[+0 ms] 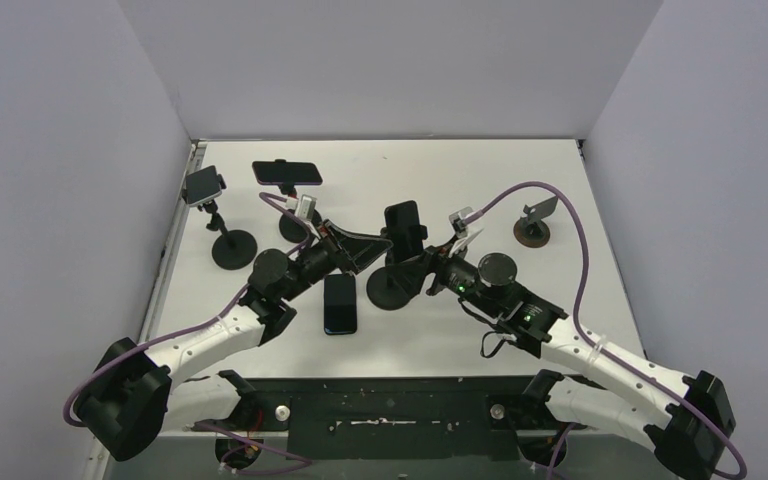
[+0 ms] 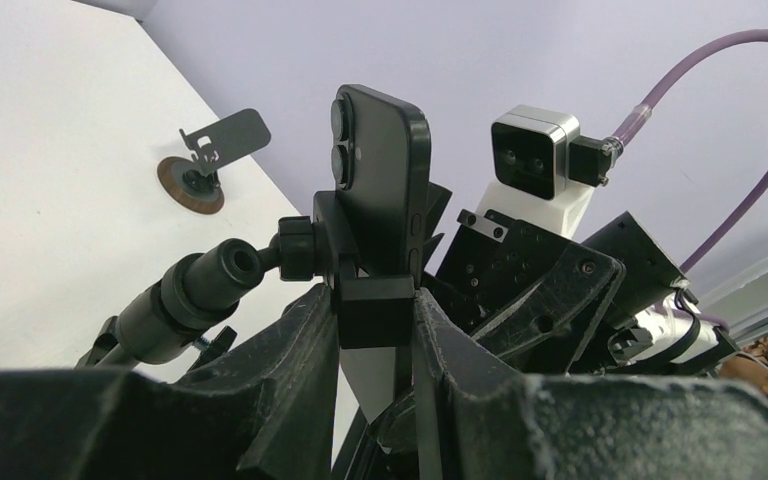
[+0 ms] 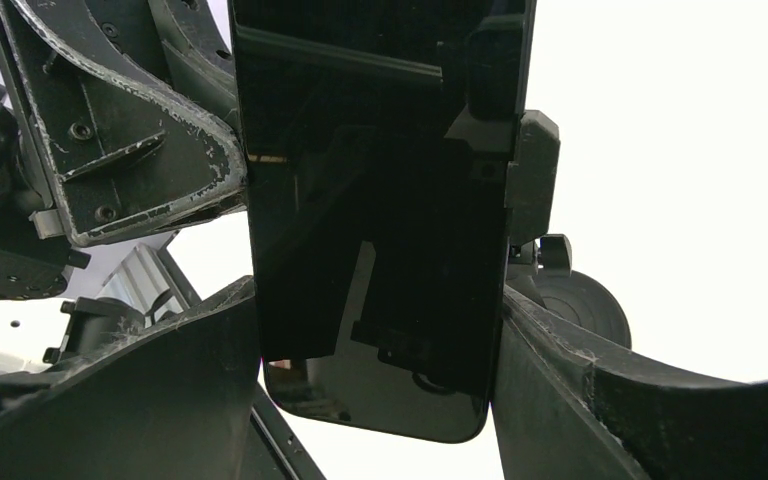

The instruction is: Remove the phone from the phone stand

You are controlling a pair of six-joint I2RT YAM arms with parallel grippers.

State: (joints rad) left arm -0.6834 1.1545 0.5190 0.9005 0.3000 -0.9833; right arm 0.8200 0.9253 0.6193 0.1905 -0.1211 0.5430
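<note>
Two hands closed: right hand [image 3: 378, 300] on phone [image 3: 380, 150] edges, left hand [image 2: 375, 310] on stand [image 2: 200, 285]. Phone stiff, slick, fragile; keep hold on side edges.

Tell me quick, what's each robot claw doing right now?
Left gripper: closed on the phone stand, at its clamp.
Right gripper: closed on the phone.

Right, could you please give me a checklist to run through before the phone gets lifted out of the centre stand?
1. Left jaws closed on the stand's clamp: ok.
2. Right jaws touching both edges of the phone: ok.
3. Phone upright in clamp: ok.
4. Grip firm enough: cannot tell.
5. Space above phone free: ok.
6. Table near base clear: not ok, second phone lies flat there.
</note>
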